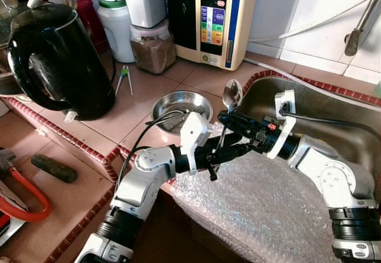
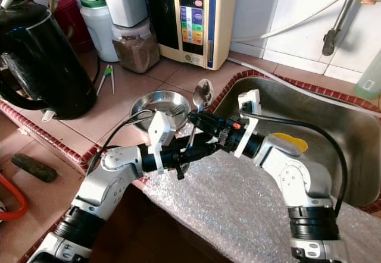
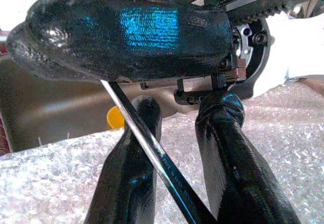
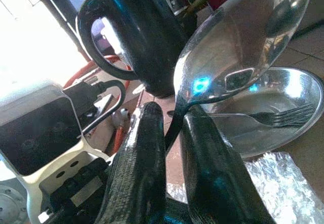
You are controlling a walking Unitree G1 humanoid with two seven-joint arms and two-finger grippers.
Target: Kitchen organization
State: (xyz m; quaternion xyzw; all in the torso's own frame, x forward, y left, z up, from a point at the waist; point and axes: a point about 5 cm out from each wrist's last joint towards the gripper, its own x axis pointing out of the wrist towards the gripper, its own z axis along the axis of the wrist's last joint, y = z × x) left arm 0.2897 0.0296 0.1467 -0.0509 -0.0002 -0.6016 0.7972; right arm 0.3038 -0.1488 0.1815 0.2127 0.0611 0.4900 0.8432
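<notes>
Spoon [image 1: 231,94]: polished steel, oval bowl uppermost, thin handle running down between my two grippers, held upright over the counter edge between the steel dish [image 1: 172,103] and the sink [image 1: 333,126]. My right gripper [image 4: 172,127] pinches the neck of the spoon just under the bowl, its glossy black fingers [image 4: 144,153] closed narrowly on the metal. My left gripper [image 3: 174,133] meets it from the opposite side; its fingers [image 3: 129,183] stand apart with the handle passing as a bright slanting line between them, lying against one finger, though I cannot tell if they clamp it.

The right wrist view shows a fork [image 4: 283,116] lying in the shallow round dish, and the mirror finish of the spoon bowl. The left wrist view shows a yellow object [image 3: 115,117] in the sink.

Below both arms: crinkled bubble wrap [image 1: 268,215]. Behind, on terracotta tiles: rounded black kettle [image 1: 56,58], a jar of brown powder [image 1: 152,49], a boxy white appliance with coloured buttons [image 1: 211,19]
</notes>
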